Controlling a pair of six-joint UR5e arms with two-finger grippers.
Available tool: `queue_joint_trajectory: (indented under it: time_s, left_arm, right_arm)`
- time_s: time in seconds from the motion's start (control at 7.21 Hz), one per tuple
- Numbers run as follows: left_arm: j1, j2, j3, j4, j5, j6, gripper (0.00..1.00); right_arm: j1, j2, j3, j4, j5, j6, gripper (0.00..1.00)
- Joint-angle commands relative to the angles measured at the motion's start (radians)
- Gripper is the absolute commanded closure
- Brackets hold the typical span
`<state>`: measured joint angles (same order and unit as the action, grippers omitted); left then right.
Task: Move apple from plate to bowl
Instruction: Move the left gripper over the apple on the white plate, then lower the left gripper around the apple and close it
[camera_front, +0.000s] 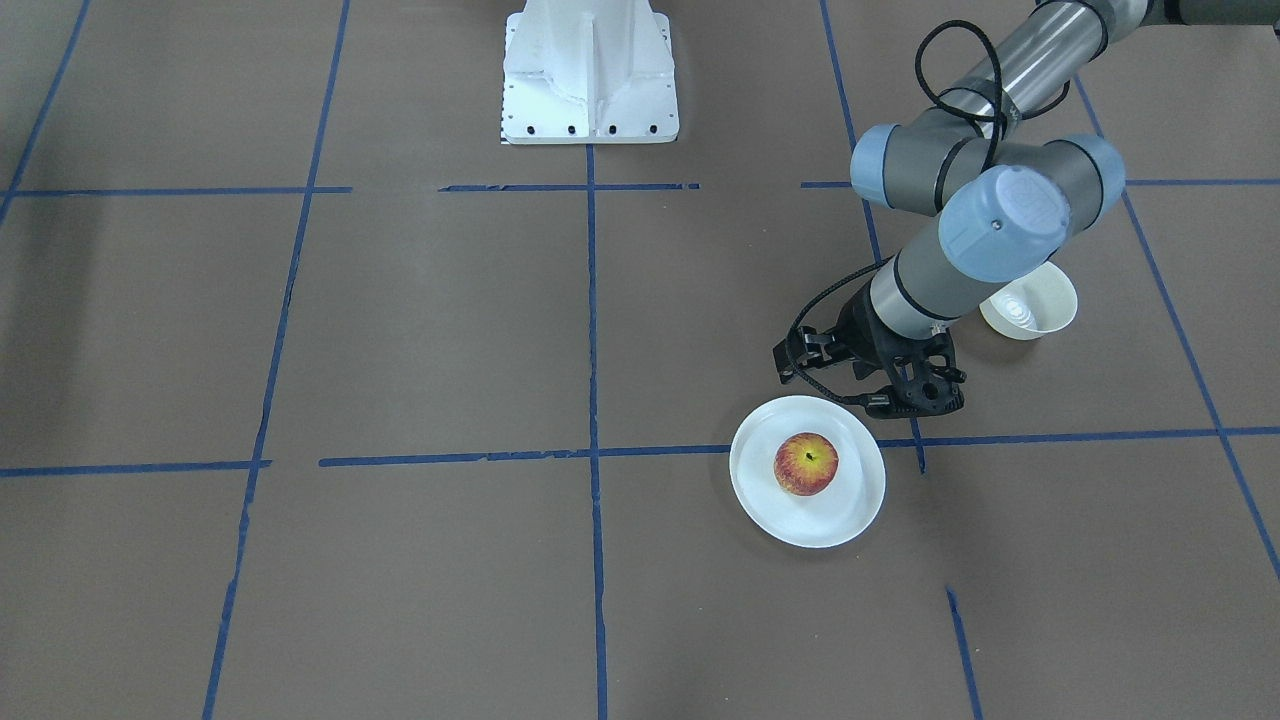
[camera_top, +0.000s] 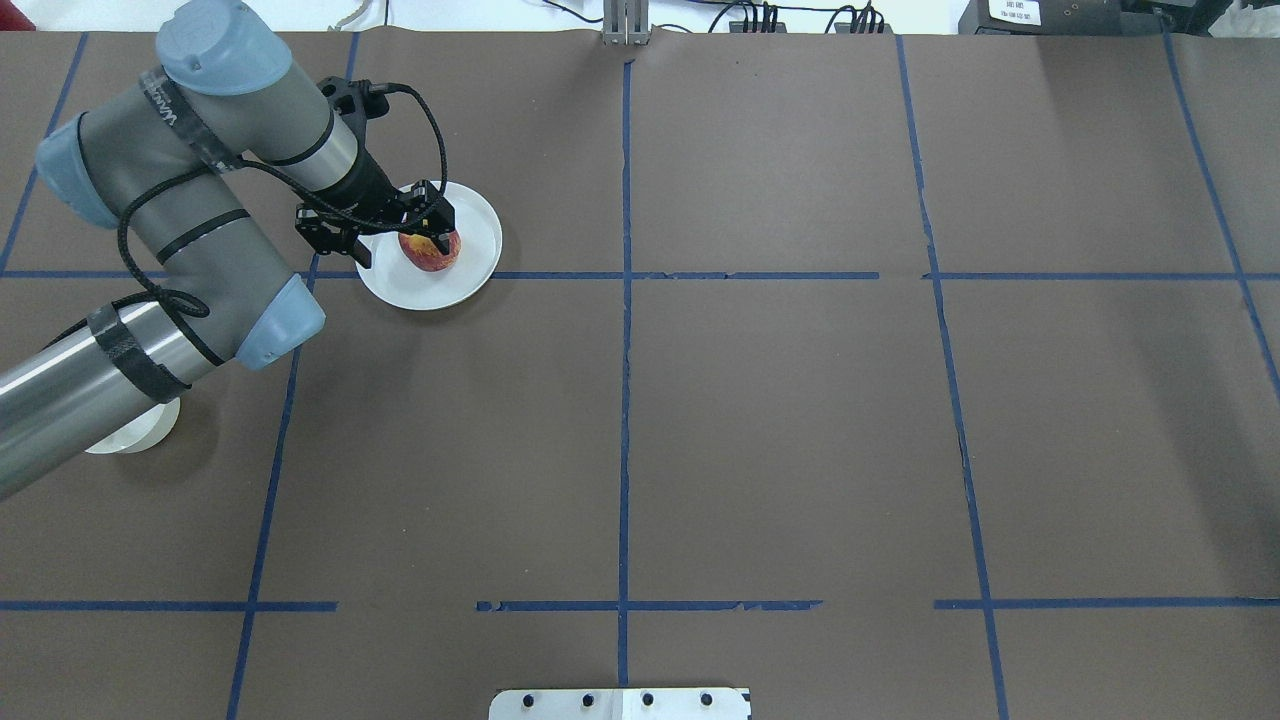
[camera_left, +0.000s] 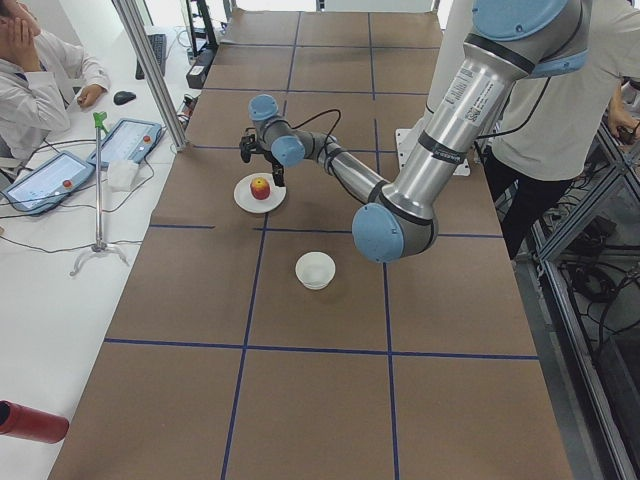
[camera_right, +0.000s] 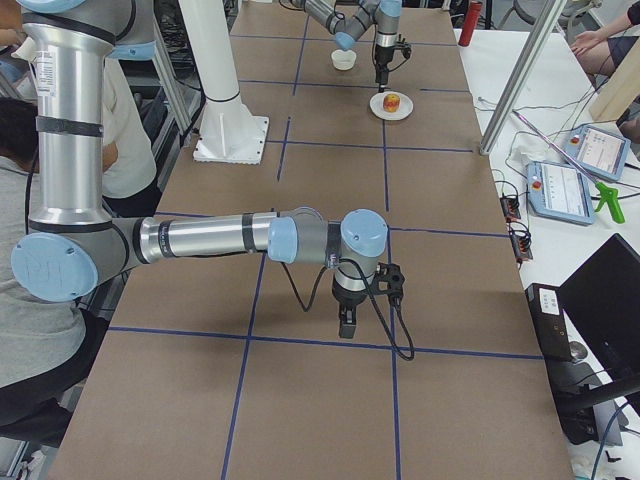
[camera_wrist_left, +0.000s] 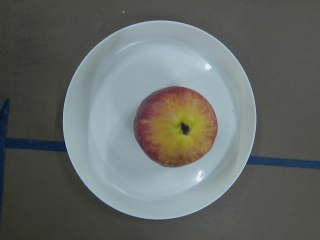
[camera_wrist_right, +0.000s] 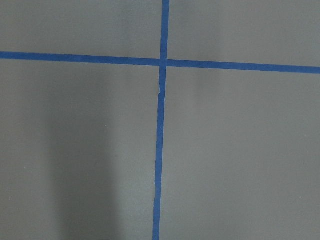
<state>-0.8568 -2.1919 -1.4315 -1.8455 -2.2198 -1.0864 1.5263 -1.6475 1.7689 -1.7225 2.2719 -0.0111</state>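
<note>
1. Left pincer hovers over the apple, grasping nothing; it is fully open.
2. Apple lies mid-plate.
3. Bowl stands apart on the tabletop.

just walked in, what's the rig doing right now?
The left gripper hangs above the plate, where the apple sits untouched near the middle. The bowl stands empty, apart from the plate, partly under that arm. The right gripper hangs over the table, far from all three. The left gripper is open; whether the right one is can't be told.
</note>
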Motion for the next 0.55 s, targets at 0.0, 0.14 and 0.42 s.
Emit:
queue_joint_trajectory:
  time_s: [0.0, 0.14, 0.42]
  left_arm:
    - [0.001, -0.034, 0.124, -0.12, 0.055, 0.0, 0.0]
    - [0.002, -0.072, 0.182, -0.151, 0.066, -0.001, 0.0]
    - [0.002, -0.094, 0.226, -0.173, 0.072, 0.0, 0.0]
  right_arm:
    - [0.0, 0.0, 0.001, 0.0, 0.0, -0.001, 0.0]
    - [0.0, 0.0, 0.001, 0.0, 0.0, -0.001, 0.0]
    - [0.0, 0.0, 0.001, 0.001, 0.0, 0.0, 0.0]
